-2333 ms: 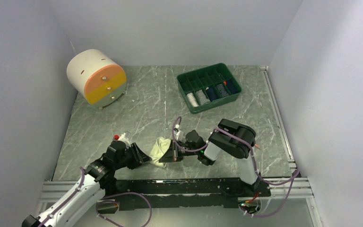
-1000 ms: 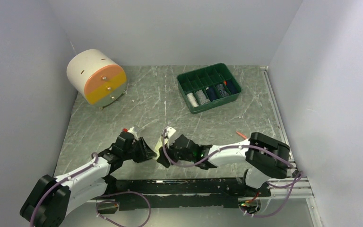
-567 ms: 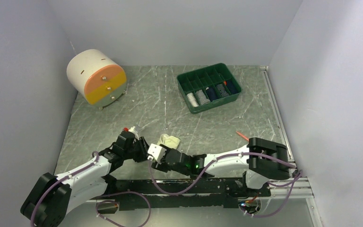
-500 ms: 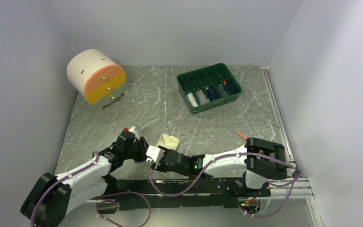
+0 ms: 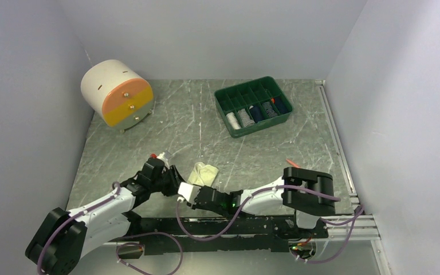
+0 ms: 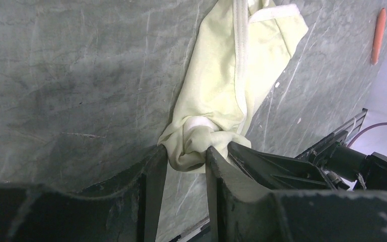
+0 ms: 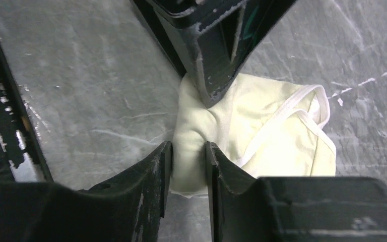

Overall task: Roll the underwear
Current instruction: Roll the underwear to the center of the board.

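Note:
The cream-white underwear (image 5: 203, 173) lies on the marble table near the front middle, its near end bunched. In the left wrist view (image 6: 227, 96) it stretches away with a white trim band. My left gripper (image 5: 179, 184) is part open around the bunched near end (image 6: 189, 151). My right gripper (image 5: 187, 189) meets it from the right and is closing on the same end of the cloth (image 7: 189, 161). The left gripper's fingers (image 7: 216, 55) show just beyond in the right wrist view. The white-and-pink underwear is out of view.
A green divided tray (image 5: 254, 106) with rolled items stands at the back middle. A white, orange and yellow drum-shaped drawer unit (image 5: 117, 93) stands back left. A small orange stick (image 5: 291, 161) lies right of centre. The table's front rail (image 5: 217, 220) runs under both arms.
The right gripper has turned at the front of the table and is closing on the cloth's near end beside the left gripper. The underwear now lies stretched away from both grippers.

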